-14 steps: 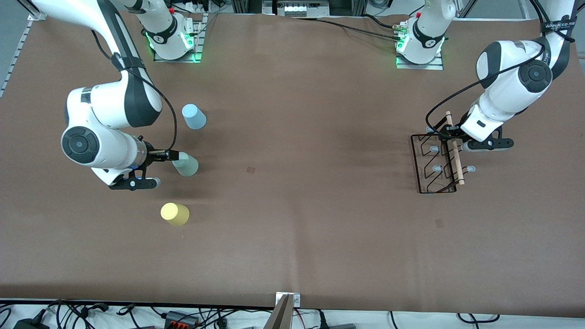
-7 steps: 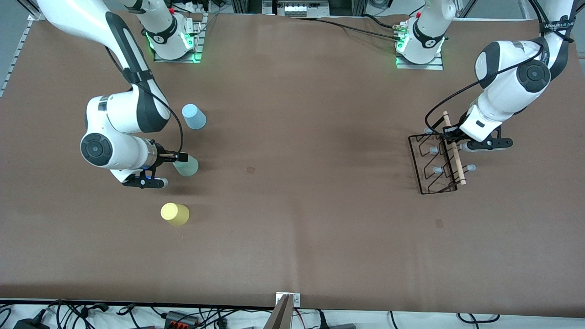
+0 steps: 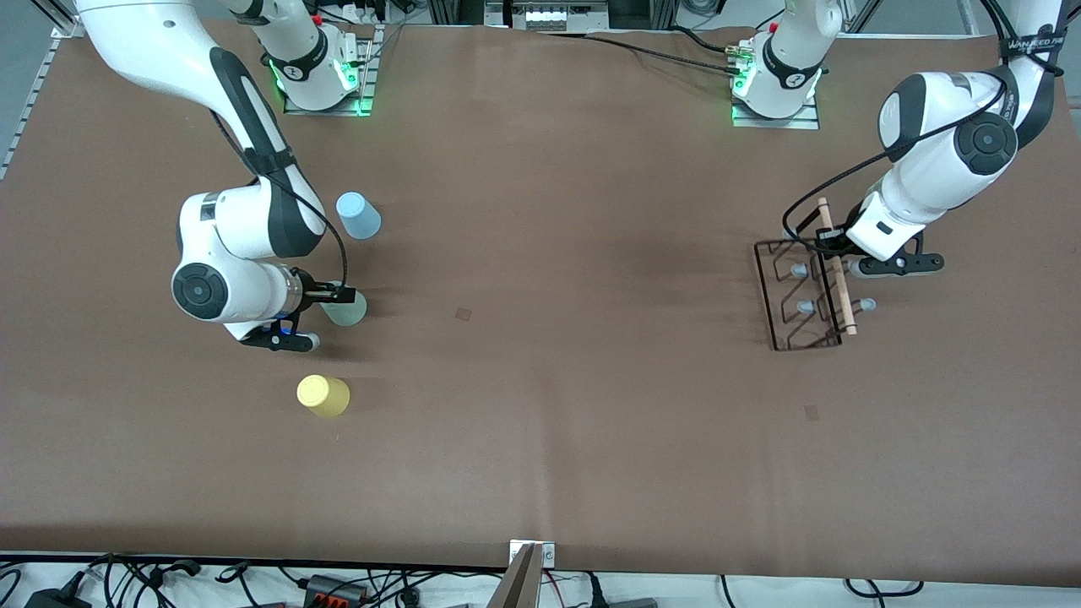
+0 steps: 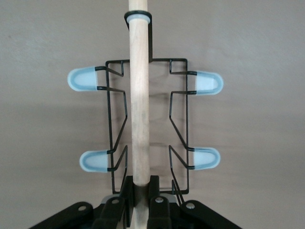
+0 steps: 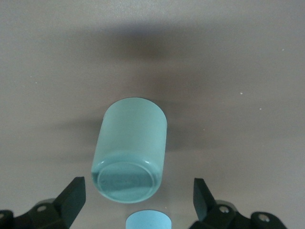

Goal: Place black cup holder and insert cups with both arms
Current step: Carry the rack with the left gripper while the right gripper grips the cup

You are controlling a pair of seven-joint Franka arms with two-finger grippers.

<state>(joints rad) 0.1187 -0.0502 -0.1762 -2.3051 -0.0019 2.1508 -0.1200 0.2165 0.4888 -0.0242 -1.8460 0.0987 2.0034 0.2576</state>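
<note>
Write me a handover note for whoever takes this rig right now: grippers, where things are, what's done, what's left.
Left gripper: shut on the wooden rod handle of the black cup holder, at the left arm's end of the table.
Right gripper: open, its fingers either side of the pale green cup, not gripping.
Light blue cup and yellow cup stand on the table by the green one, untouched.
Done: holder grasped.
Left: place the holder, put all three cups on its pegs.

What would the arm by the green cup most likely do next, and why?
Probably close its fingers. The right gripper is open, one finger on each side of the pale green cup, which stands upside down on the table. Meanwhile the left gripper is shut on the black cup holder's wooden handle.
</note>
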